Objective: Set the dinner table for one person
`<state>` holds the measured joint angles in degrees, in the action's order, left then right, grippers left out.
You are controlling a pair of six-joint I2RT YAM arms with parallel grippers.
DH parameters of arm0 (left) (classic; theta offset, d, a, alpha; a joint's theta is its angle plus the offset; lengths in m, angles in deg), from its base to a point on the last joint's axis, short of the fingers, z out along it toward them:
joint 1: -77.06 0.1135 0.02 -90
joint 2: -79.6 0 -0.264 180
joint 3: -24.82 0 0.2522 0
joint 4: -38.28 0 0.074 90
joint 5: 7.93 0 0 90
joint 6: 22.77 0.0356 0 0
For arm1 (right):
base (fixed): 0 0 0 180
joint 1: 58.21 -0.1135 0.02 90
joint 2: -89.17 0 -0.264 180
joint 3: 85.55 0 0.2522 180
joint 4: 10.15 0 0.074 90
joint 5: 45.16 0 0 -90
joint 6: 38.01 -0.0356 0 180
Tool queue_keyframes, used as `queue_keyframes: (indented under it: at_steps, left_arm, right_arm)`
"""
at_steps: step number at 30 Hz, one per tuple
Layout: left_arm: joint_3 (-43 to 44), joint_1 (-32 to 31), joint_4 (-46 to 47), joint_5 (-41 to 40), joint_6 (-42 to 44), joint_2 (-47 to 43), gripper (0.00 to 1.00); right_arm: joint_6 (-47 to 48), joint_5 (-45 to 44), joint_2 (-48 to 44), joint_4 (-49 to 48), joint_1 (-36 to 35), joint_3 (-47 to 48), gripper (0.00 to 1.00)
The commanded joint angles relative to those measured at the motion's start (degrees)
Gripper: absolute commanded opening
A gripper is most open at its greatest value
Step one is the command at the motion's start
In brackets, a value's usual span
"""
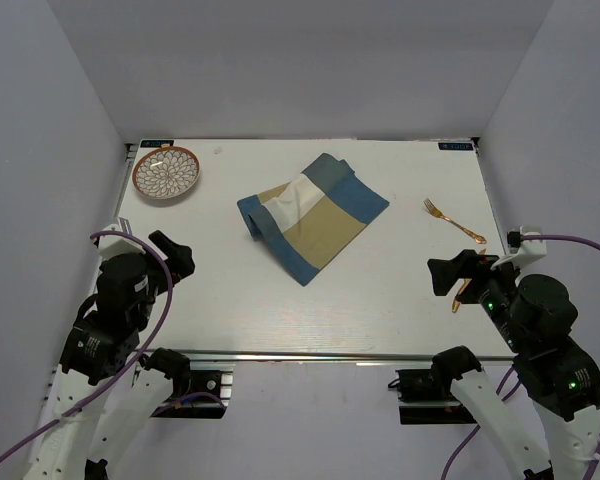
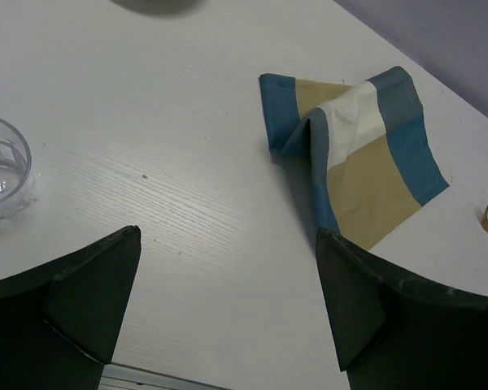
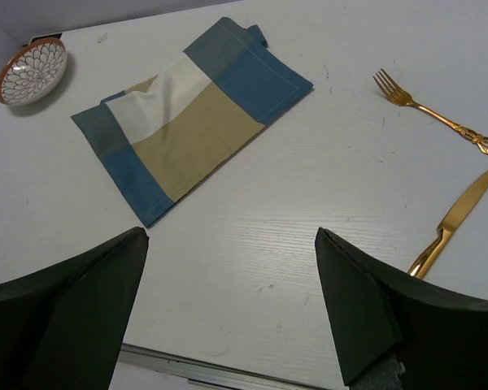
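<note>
The white dinner table [image 1: 380, 300] holds a crumpled blue-and-tan cloth placemat [image 1: 312, 215] at its middle. A patterned bowl [image 1: 166, 172] sits at the far left corner. A gold fork [image 1: 453, 220] lies at the right, and a gold knife [image 3: 455, 219] lies nearer, beside my right gripper. A clear glass [image 2: 4, 175] stands at the left in the left wrist view. My left gripper [image 1: 175, 255] is open and empty over the near left of the table. My right gripper [image 1: 448, 275] is open and empty over the near right.
A metal rail [image 1: 330, 355] runs along the table's near edge. Grey walls enclose the table on three sides. Small blue labels [image 1: 456, 146] mark the far corners. The placemat [image 3: 191, 122], bowl [image 3: 32, 71] and fork [image 3: 435, 118] show in the right wrist view.
</note>
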<state>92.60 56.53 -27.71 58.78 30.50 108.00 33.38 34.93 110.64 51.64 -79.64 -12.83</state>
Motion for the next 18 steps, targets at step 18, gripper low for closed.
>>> queue_keyframes:
  at_steps: [18]
  left_arm:
    - [-0.76, 0.32, 2.04, 2.02, 0.96, 1.74, 0.98]
  right_arm:
    - [-1.05, 17.28, 29.98, -15.06, -1.59, -5.17, 0.89]
